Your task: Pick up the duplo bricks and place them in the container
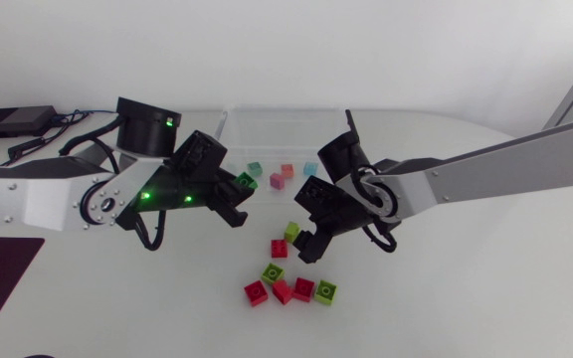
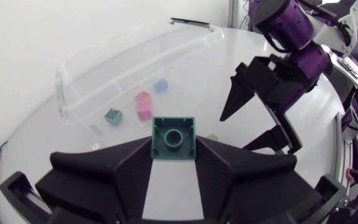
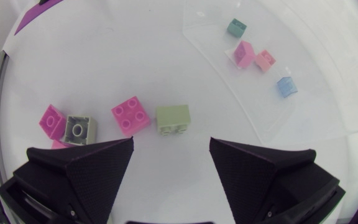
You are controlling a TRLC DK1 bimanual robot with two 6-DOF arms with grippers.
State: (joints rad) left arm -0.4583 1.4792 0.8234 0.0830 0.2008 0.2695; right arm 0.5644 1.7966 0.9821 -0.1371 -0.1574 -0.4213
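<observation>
My left gripper is shut on a dark green duplo brick, held above the table just short of the clear container. In the container lie a teal brick, a pink one, a salmon one and a blue one. My right gripper hangs open over the loose bricks. A light green brick lies just ahead of it, between the lines of its fingers, beside a red brick. The left wrist view also shows the right gripper, open.
Several more red and green bricks lie in a row near the table's front. The container's near wall runs close past the light green brick. A black box with cables sits at the far left.
</observation>
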